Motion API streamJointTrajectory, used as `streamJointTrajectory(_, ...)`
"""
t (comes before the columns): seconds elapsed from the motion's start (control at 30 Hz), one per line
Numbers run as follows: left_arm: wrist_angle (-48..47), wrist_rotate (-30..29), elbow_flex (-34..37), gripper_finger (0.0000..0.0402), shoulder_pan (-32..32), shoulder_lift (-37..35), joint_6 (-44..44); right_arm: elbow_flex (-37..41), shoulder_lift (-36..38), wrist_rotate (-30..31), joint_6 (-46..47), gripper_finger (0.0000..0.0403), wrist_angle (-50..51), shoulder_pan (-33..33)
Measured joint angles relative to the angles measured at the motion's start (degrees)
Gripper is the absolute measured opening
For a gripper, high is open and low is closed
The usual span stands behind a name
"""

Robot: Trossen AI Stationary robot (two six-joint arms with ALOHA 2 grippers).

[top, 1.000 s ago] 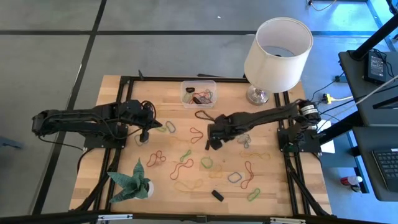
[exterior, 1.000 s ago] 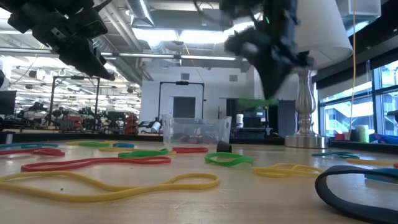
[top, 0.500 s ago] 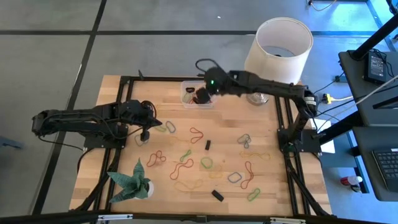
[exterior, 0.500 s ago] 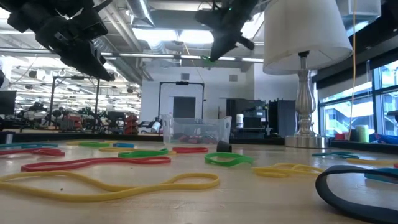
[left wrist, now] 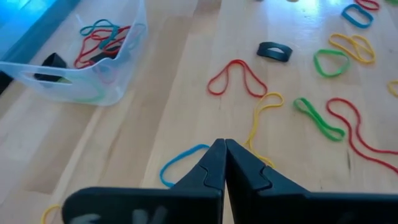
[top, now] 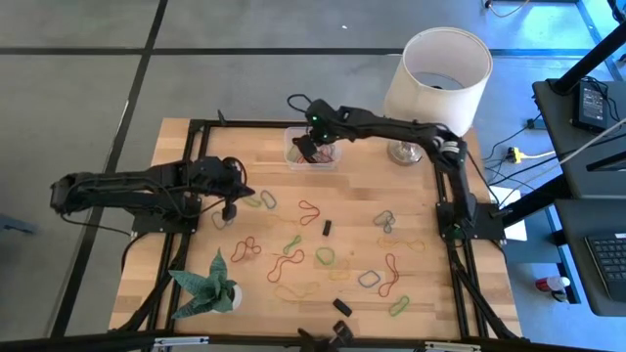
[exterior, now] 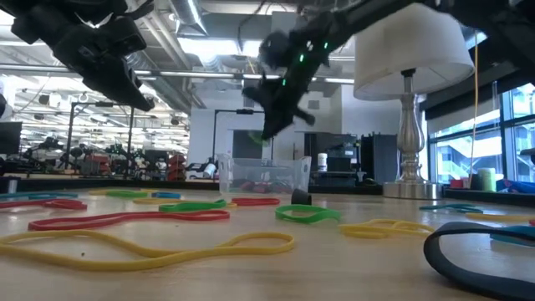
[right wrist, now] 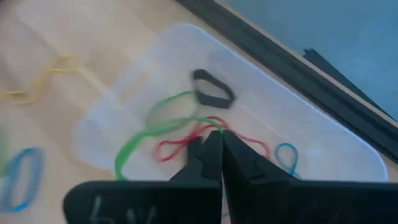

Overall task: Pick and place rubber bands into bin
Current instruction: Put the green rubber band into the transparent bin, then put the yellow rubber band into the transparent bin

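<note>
The clear bin stands at the table's far edge and holds red and blue bands and a black loop. My right gripper hovers just above it, shut on a green rubber band. Many coloured bands lie flat on the wood, among them red, yellow and green ones. My left gripper waits shut above the table's left part, over a blue band. My right gripper pinches the green band at one point of its loop between its two fingertips, coming from above and pointing down. The band is lifted clear, and its loop hangs slack below the fingers, over the open bin.
A lamp with a white shade stands on the far right corner beside the bin. A green potted plant sits near the left front. Two small black bands lie among the others.
My right gripper has risen from the table's middle, swung to the far edge with the green band, and then come down and slightly left over the bin. A black band lies where it was. The left arm has kept still.
</note>
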State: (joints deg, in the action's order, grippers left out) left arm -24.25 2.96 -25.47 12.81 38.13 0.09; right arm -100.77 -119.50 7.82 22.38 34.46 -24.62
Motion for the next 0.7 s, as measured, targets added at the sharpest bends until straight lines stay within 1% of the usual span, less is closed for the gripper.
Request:
streamJointTrajectory(0.13,-0.16,-0.29,0.0,0.0002,1.01,0.0,-0.36,0.02,-4.46,0.17,-0.17,0.0003,-0.41,-1.17)
streamJointTrajectory(0.3,-0.26,-0.42,0.0,0.0002,1.23,0.0,-1.29,0.09,-7.56,0.0,0.65,0.0023,-0.04,-1.25)
streamJointTrajectory(0.6,-0.39,-0.36,0.0,0.0002,1.1,0.0,-4.03,0.07,-7.24,0.04,1.32,0.0088,-0.7,-1.25)
streamJointTrajectory(0.7,-0.39,0.56,0.0,0.0002,1.1,0.0,-4.8,0.07,-7.15,0.02,1.34,0.011,-0.3,-1.25)
